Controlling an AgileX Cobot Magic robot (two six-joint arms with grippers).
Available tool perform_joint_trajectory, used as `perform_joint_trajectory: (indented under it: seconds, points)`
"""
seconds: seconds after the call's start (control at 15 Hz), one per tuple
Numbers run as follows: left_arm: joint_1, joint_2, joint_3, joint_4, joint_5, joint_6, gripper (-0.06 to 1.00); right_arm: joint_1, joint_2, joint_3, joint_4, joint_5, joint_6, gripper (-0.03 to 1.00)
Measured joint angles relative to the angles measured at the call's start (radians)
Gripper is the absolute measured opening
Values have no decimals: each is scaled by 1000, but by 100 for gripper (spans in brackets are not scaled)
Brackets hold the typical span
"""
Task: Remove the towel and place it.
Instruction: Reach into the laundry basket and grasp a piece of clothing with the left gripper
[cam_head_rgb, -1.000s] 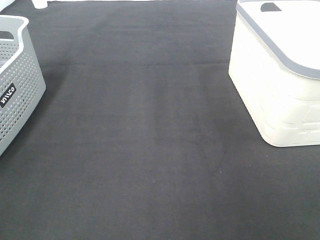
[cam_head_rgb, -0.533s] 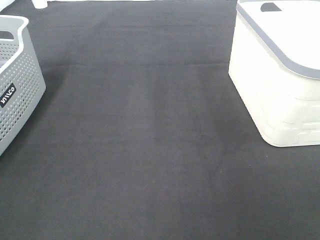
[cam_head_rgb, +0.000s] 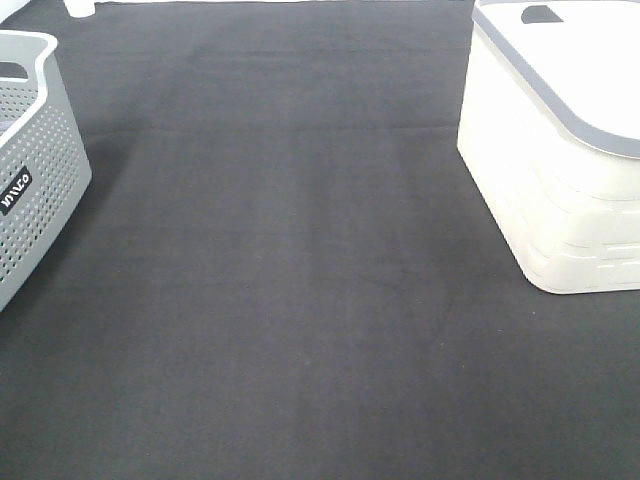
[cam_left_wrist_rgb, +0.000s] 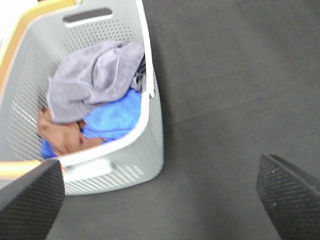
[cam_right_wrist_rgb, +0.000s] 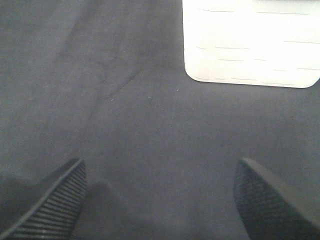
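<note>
While its two black fingers (cam_left_wrist_rgb: 35, 200) are standing wide apart and gripping nothing, the left gripper (cam_left_wrist_rgb: 160, 200) is hovering above the dark mat (cam_left_wrist_rgb: 225, 75), just beside the grey perforated basket (cam_left_wrist_rgb: 147, 145). The right gripper (cam_right_wrist_rgb: 162, 202) is also gaping empty over the mat, near the white bin (cam_right_wrist_rgb: 250, 45).

The towel (cam_left_wrist_rgb: 92, 80) is lying crumpled on top of the pile inside the grey basket, partly covering a blue cloth (cam_left_wrist_rgb: 112, 117) and a brown cloth (cam_left_wrist_rgb: 55, 132). It is looking soft, light and limp, so it will probably be sagging and unfolding when lifted; it is not fragile. The best hold is probably the raised fold near its middle, pinched from above and not too deep, so that the fingers are not catching the blue cloth under it. The removal is not yet beginning.
</note>
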Motion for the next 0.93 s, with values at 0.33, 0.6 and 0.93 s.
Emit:
perform_joint_trajectory:
  seconds: [0.33,0.6,0.93]
  points:
    - [0,398,-356,66,27,257,99,0,0,0,0,0,0,78]
    - [12,722,-531,130,27,470,99,0,0,0,0,0,0,78]
    - [103,1058,-640,139,24,690,97,0,0,0,0,0,0,78]
